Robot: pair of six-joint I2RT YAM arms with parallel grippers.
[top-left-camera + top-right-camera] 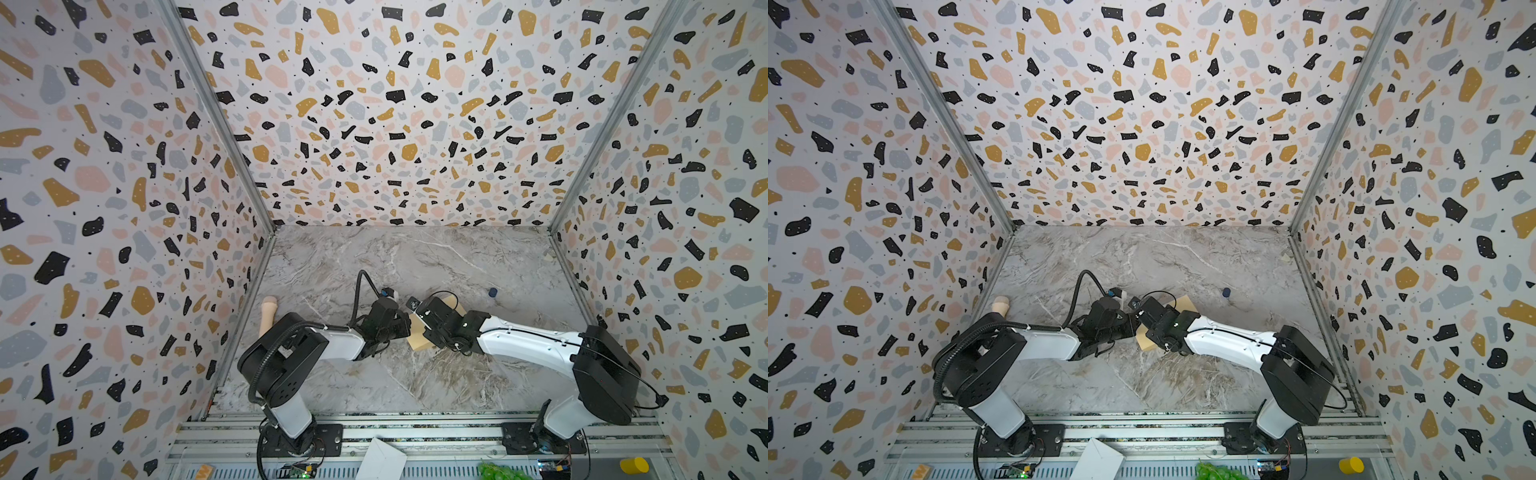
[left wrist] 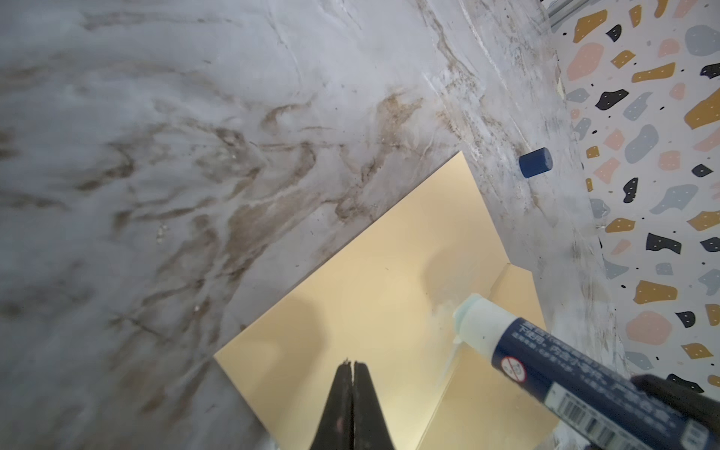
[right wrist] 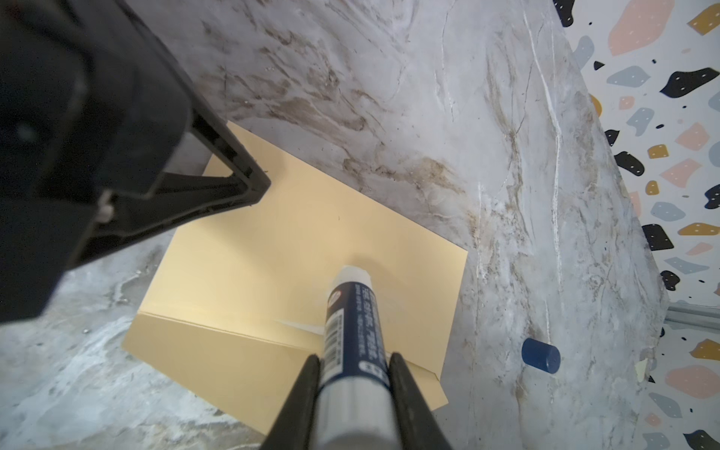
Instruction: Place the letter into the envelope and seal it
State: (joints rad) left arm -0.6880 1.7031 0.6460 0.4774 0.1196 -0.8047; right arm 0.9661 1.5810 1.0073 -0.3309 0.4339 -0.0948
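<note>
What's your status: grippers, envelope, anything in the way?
Left gripper shut, tips over envelope. Right gripper shut on glue stick, its tip at envelope. Letter not in view. Cap lies apart, clear.

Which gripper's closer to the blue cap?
Right. Holding the glue stick, the right gripper is over the envelope toward the blue cap; the left gripper, jaws shut, is over the envelope's far corner.

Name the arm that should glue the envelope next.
Right: the right gripper holds the uncapped glue stick, its tip at the envelope. The left gripper is shut and empty.
</note>
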